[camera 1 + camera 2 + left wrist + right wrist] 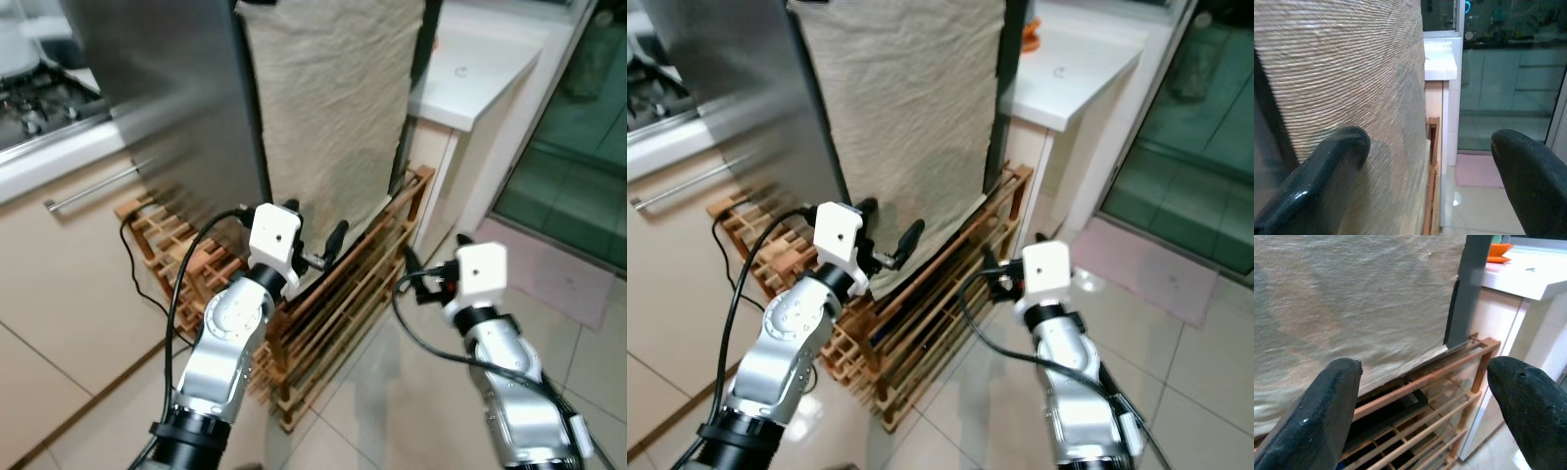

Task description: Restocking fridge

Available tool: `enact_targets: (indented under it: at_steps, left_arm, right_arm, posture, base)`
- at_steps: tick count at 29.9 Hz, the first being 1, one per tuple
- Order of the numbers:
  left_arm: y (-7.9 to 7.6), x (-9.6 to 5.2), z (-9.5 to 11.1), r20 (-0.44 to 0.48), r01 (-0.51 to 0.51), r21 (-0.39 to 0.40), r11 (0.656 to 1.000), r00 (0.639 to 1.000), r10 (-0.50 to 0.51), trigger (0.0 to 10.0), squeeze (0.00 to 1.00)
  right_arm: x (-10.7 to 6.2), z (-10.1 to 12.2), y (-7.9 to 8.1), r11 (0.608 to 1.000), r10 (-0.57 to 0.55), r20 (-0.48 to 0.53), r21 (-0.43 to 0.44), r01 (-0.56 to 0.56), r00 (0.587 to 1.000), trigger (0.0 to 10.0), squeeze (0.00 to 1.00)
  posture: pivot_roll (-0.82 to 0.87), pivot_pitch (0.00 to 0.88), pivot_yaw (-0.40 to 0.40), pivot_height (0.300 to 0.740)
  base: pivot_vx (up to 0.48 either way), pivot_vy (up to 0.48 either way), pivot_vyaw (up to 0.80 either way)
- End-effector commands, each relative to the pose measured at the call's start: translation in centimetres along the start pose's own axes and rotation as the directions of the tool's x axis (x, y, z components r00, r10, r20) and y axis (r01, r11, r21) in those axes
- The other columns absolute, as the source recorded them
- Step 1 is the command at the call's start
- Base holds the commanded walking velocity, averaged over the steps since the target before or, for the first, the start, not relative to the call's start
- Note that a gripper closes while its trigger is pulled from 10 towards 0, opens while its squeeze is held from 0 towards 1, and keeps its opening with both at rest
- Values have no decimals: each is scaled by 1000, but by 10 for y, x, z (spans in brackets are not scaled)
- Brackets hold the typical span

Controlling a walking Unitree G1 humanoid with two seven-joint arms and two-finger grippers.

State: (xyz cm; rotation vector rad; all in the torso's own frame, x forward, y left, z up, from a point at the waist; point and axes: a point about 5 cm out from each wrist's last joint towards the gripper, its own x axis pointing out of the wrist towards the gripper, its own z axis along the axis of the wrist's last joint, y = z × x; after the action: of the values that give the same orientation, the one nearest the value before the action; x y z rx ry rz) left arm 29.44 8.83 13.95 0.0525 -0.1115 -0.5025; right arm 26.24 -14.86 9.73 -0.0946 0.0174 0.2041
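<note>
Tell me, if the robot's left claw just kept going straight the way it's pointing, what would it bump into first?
Most likely the beige cloth hanging just ahead of the open left gripper; one finger already looks very near it, though the exact gap is hard to judge.

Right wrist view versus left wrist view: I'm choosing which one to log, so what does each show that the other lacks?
Right wrist alone: an orange dish on the white counter, and the rack's slatted shelves. Left wrist alone: a pink mat on the floor and a glass door beyond. Both: the beige cloth, the wooden rack and an open gripper, right and left.
</note>
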Motion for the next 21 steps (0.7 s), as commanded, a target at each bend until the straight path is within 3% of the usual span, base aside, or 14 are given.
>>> enact_targets:
  at_steps: [1, 10, 21]
  left_arm:
    - [14, 0, 1, -11, -58, 15, 998, 998, 58, 10000, 0]
    - [12, 3, 18, 31, -28, 14, 1000, 999, 27, 10000, 0]
    - [13, 14, 13, 4, -39, 40, 998, 999, 39, 10000, 0]
  right_arm:
    - [-2, -1, -6, 1000, -13, -4, -10, 13, 1000, 10000, 0]
    - [-4, -3, -6, 1000, -18, -12, -7, 18, 1000, 10000, 0]
    - [3, 2, -9, 1000, -21, -1, -14, 21, 1000, 10000, 0]
  posture:
    - [-81, 0, 17, 730]
    - [-84, 0, 27, 730]
    - [-75, 5, 29, 730]
  base:
    - [0, 0, 0]
    - [0, 0, 0]
    - [0, 0, 0]
